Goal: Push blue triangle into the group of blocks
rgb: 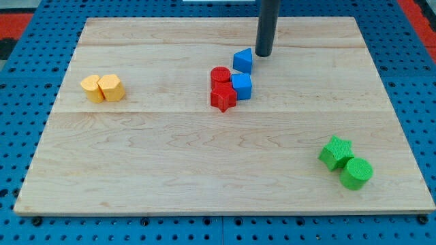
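The blue triangle (242, 60) lies near the top middle of the wooden board (204, 170). My tip (263, 54) stands just to its right and slightly above, close to it; contact cannot be told. Just below the triangle sits a group of three: a red cylinder (220, 75), a blue cube (242, 86) and a red star (223, 98), touching one another. A narrow gap shows between the triangle and this group.
Two yellow blocks (102, 88) sit side by side at the view's left. A green star (336, 152) and a green cylinder (356, 173) sit together at the bottom right. Blue pegboard (20, 102) surrounds the board.
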Robot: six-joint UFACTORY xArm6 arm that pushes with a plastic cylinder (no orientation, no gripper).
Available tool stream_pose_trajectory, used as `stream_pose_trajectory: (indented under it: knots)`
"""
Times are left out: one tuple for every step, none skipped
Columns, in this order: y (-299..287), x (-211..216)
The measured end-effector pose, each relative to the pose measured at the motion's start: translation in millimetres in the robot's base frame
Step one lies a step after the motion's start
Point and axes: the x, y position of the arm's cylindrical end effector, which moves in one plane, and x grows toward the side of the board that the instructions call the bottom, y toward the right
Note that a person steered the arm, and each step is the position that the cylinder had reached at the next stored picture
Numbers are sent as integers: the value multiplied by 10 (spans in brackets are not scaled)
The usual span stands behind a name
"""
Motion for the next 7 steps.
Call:
stream_pose_trajectory:
  knots:
    - [-217, 8]
    - [-364, 53]
    - [-385, 160]
    - [-314, 245]
    - [-314, 381]
    - [-157, 381]
    - [609, 540]
